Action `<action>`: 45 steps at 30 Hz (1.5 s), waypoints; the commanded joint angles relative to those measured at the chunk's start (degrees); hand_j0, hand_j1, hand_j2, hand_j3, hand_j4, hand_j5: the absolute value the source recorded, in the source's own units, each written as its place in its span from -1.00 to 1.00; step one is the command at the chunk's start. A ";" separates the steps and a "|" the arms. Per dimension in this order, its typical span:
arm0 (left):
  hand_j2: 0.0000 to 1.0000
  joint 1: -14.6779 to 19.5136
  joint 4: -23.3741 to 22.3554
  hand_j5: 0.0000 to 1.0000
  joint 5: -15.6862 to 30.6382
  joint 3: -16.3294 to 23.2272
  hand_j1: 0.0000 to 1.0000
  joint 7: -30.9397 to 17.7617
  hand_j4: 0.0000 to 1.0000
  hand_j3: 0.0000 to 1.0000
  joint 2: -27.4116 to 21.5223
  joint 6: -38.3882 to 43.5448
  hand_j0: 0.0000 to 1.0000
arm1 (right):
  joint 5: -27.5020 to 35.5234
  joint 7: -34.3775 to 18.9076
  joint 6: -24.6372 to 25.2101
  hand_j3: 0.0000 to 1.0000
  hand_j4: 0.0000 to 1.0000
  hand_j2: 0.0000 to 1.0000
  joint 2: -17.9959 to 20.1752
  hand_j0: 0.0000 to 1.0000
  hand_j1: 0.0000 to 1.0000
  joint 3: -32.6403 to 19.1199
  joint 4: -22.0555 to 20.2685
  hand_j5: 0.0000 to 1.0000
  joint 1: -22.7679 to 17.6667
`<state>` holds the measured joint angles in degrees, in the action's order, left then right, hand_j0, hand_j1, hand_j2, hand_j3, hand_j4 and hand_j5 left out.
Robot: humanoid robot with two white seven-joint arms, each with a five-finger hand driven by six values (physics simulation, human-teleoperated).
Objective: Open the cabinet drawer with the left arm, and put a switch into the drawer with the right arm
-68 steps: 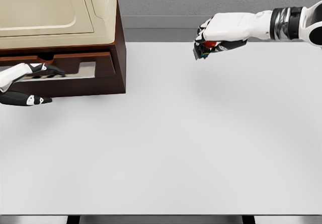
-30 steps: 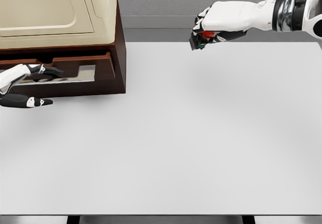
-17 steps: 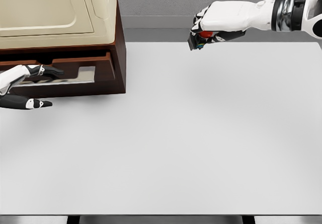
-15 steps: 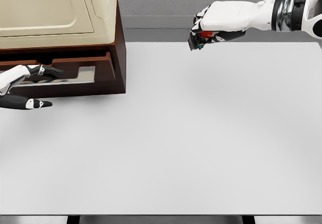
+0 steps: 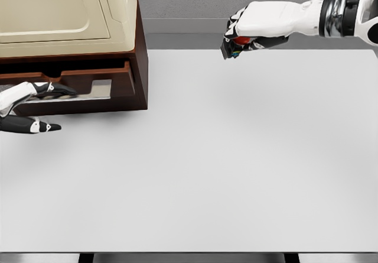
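Right hand (image 5: 255, 28) grips switch (image 5: 233, 46); no legible markings.

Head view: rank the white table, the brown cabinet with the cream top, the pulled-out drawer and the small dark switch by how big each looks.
1. White table, fills most of the frame.
2. Brown cabinet with cream top, cut off by the frame edges, so its real share is unsure.
3. Pulled-out drawer, with the left hand at its front.
4. Small dark switch, held in the right hand.

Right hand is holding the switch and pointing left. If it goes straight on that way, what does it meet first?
Probably the cabinet: the right hand with the switch has free space leftward until its brown side wall, though depth is unclear.
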<state>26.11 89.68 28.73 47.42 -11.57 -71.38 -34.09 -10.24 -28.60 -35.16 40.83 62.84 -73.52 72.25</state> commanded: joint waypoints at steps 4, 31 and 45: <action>0.63 -0.01 0.41 0.63 -4.47 1.36 0.63 -0.73 0.63 0.63 -0.17 -0.91 0.63 | 0.31 0.04 0.16 -0.08 -0.08 -0.08 0.04 -0.08 -0.08 -0.08 -0.22 -0.08 -0.09; 0.61 -2.11 2.69 0.61 -2.98 0.66 0.61 -0.64 0.61 0.61 -3.68 -0.91 0.61 | 0.66 0.13 0.16 -0.08 -0.08 -0.08 -0.13 -0.08 -0.08 -0.08 -0.04 -0.08 0.09; 0.58 -2.91 4.54 0.58 -1.92 0.65 0.58 -0.64 0.58 0.58 -5.26 -0.91 0.58 | 4.18 0.30 0.16 -0.08 -0.08 -0.08 -1.10 -0.08 -0.08 -0.26 -3.47 -0.08 2.11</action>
<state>23.21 94.29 30.32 47.12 -12.39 -76.28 -34.45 -6.80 -28.42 -35.15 39.94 62.66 -76.39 74.36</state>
